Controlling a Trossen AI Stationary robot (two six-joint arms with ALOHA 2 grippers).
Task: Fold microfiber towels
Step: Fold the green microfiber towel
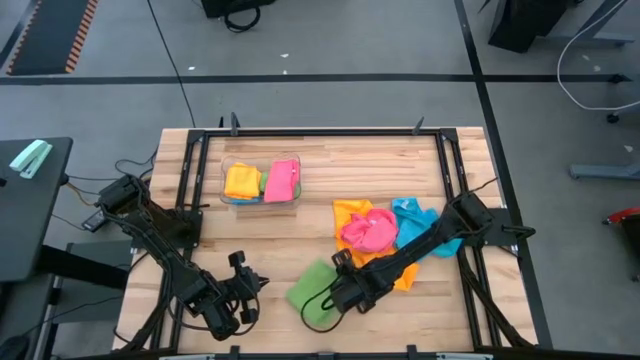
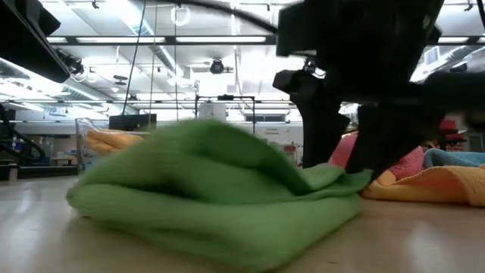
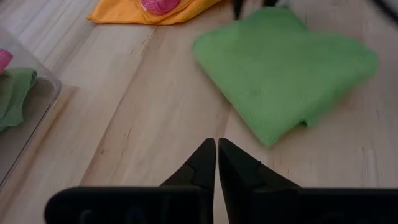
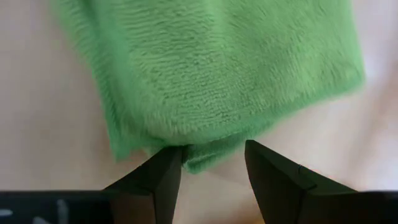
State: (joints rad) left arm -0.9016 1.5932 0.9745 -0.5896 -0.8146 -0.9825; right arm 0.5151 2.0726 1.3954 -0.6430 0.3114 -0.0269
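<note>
**Op:** Near the front of the table, just right of centre, lies the green towel, already doubled over. My right gripper is at its right edge, jaws apart, one finger touching the hem and the other on bare wood. Nothing is clamped.

**Obs:** And your left?

**Op:** The left gripper hovers over bare table a little to the left of the towel, jaws together, holding nothing.

**Obs:** What worries you?

**Op:** The right jaws straddle only a corner of the hem. If I close now I would likely pinch one layer, and lifting that would pull the fold open. Microfiber also drags on wood, so a low sweep could bunch the cloth rather than slide it.

**Obs:** The rest of the towels?

**Op:** The orange towel, the pink towel and the blue towel sit in a loose heap behind the right arm, partly under it. Swinging that arm back could snag them. The clear bin near the back left already holds yellow, pink and green cloths.

**Obs:** Room to move?

**Op:** Open wood between the green towel and the bin, and more to its left as far as the left gripper. The front edge is near, so I'd judge any drag should go inward, not toward me.
</note>
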